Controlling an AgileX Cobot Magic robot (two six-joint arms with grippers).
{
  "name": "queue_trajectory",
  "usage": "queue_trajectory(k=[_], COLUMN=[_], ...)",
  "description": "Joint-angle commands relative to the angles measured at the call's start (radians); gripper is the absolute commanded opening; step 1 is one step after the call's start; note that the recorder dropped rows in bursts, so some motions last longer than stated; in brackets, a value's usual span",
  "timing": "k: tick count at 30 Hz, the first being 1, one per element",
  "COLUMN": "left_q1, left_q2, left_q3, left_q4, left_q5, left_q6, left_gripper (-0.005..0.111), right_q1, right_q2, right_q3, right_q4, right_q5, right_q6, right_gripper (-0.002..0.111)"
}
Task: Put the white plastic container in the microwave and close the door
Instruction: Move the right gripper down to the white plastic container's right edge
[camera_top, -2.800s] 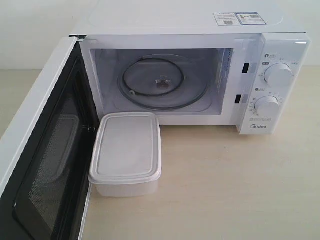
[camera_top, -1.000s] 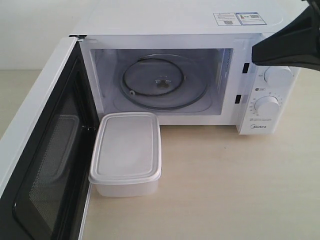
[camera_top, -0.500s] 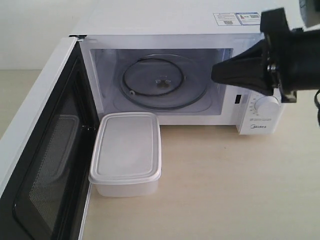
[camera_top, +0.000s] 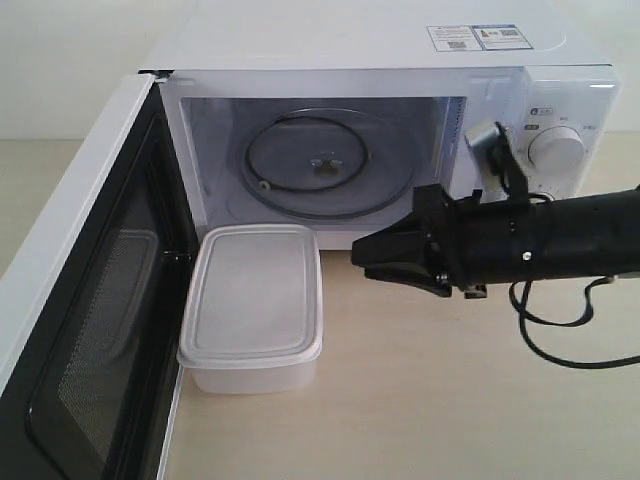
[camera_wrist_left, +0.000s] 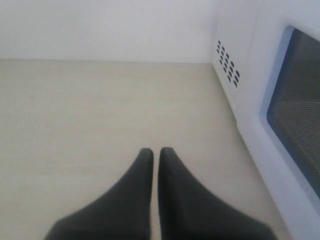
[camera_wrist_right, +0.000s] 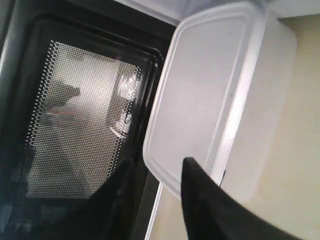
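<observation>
Exterior view. Microwave (camera_top: 380, 40) stands at the back of the desk (camera_top: 420, 400), with its door (camera_top: 90, 330) swung fully open to the left and the black mesh inner face showing. The cavity holds only the glass turntable (camera_top: 325, 165). The container (camera_top: 255, 300) sits on the desk with its lid on, just in front of the left part of the opening and close beside the door's inner face. My right arm comes in from the right, low over the desk in front of the control panel, and hides the lower dial; the upper dial (camera_top: 557, 148) shows. My right gripper (camera_top: 362, 260) points left at the container, near it but not touching. A black cable (camera_top: 560, 340) loops under the arm. My left gripper is out of this view.

Left wrist view. My left gripper (camera_wrist_left: 155, 150) has its fingers pressed together, only a thin slit between them, holding nothing. It hangs over bare desk (camera_wrist_left: 75, 110). Beside it are the door's outer face with its dark window (camera_wrist_left: 295, 100) and, further on, the side vents (camera_wrist_left: 227, 67).

Right wrist view. My right gripper (camera_wrist_right: 156, 162) is spread: one finger (camera_wrist_right: 205, 205) shows clearly, the other is a dark blur against the door mesh (camera_wrist_right: 75, 125). The near corner of the container (camera_wrist_right: 215, 85) lies in line with the gap, ahead of the tips, with no contact.
</observation>
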Motion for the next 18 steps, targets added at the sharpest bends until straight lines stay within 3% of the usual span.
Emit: queue_trajectory(k=[1, 18], left_q1=[0.004, 0.004], left_q2=[-0.004, -0.004], left_q3=[0.002, 0.002], left_q4=[-0.003, -0.003], left_q5=[-0.013, -0.013], left_q6=[-0.004, -0.004], left_gripper=[0.004, 0.004], right_q1=[0.041, 0.095], right_q2=[0.109, 0.308], right_q3=[-0.068, -0.23], right_q4=[0.023, 0.023], right_q5=[0.023, -0.043], right_q6=[-0.045, -0.043], right_gripper=[0.043, 0.043])
